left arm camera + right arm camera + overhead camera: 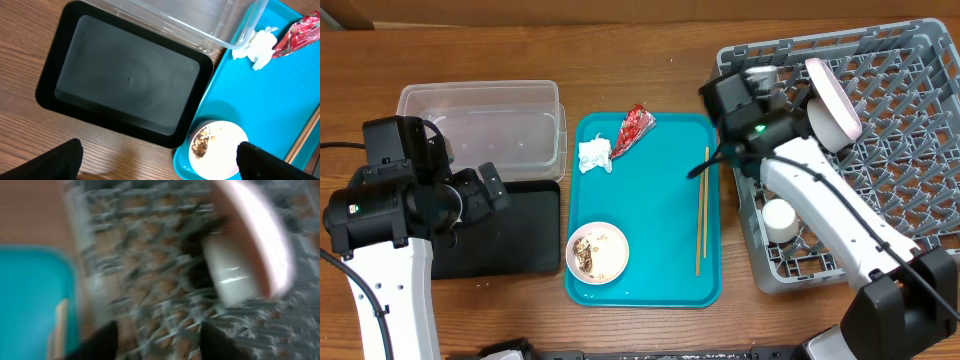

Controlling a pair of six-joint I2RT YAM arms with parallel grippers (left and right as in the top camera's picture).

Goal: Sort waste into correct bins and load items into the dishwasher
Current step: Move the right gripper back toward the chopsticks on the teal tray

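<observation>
Loading in hand: plate on edge in dish rack. At its left wall the right gripper, jaws part-spread, empty; left gripper, jaws wide, above black tray. Likely next: chopsticks on teal tray, needing fine pinch

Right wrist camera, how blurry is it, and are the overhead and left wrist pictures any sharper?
Right wrist view: heavy motion blur, the dish rack lattice and the plate smeared into streaks. Overhead view: sharp, evenly lit, soft shadows. Left wrist view: sharp, with a faint sheen on the black tray and bright glints along the clear tub rim.
</observation>
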